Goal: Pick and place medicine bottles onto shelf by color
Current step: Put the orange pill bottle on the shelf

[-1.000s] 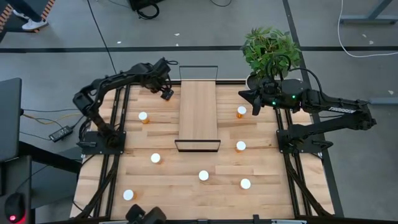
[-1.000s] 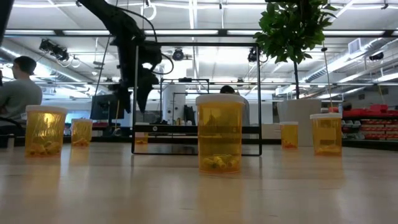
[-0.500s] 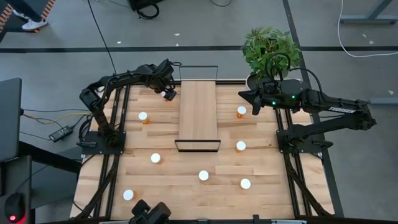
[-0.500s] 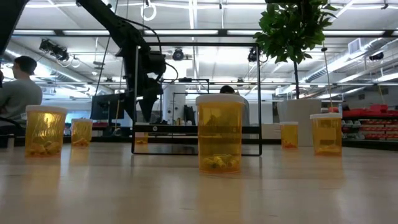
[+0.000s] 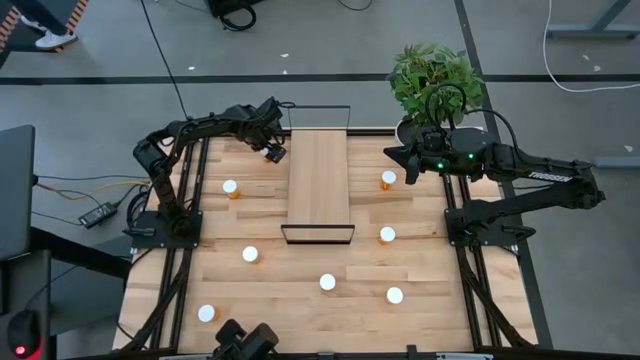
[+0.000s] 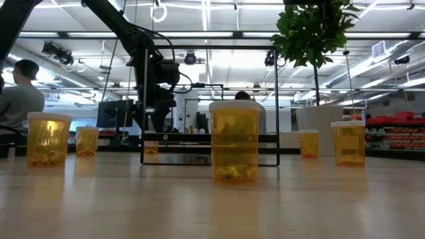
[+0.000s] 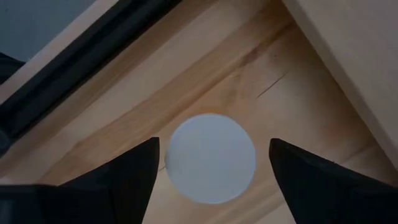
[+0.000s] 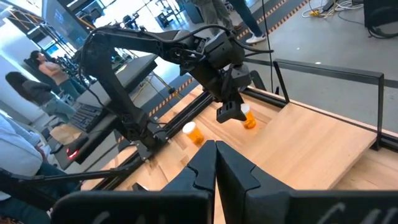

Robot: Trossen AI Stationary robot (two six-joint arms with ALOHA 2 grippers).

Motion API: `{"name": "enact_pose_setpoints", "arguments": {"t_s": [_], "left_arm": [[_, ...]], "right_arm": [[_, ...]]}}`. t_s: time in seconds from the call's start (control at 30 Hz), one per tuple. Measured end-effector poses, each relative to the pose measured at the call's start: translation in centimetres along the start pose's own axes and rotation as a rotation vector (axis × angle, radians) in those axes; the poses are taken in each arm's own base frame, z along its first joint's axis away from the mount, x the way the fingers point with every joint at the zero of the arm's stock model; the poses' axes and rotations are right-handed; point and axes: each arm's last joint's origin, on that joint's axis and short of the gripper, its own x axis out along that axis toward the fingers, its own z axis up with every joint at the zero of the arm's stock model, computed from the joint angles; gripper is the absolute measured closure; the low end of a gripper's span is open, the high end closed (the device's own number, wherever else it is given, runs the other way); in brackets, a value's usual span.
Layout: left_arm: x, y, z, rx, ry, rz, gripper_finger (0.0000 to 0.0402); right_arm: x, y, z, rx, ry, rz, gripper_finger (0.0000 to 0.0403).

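Near the table's front edge, several bottles [image 5: 327, 282] stand scattered on the table [image 5: 420, 320], well apart from the shelf [image 5: 319, 185]. Farther back, the left gripper [image 7: 211, 163] hangs wide open directly over one white-capped bottle [image 7: 210, 158] just beside the shelf's far left corner. The right gripper [image 8: 216, 160] is closed and empty above the far right side.

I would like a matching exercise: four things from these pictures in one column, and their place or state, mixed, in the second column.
Things:
1. left pincer
2. right pincer
3. shelf
4. plant

Place or state:
A. lies along the table's middle, no bottle on it
B. stands at the far right corner
C. open, over a white-capped bottle
D. shut, near the plant pot

Pairs: 1-C, 2-D, 3-A, 4-B
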Motion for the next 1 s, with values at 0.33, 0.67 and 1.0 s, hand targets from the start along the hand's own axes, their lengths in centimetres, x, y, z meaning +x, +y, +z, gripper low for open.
{"name": "enact_pose_setpoints", "arguments": {"t_s": [0.33,0.67,1.0], "left_arm": [[0.0,0.0,0.0,0.002,-0.002,0.0,0.0174],[-0.1,-0.4,-0.1,0.023,0.007,-0.001,0.017],[-2.2,-1.2,0.9,0.046,0.019,-0.011,0.0187]], "right_arm": [[0.0,0.0,0.0,-0.003,0.0,0.001,0.0387],[0.0,0.0,0.0,-0.004,0.001,0.004,0.0387],[0.0,0.0,0.0,-0.005,0.001,0.004,0.0387]]}}
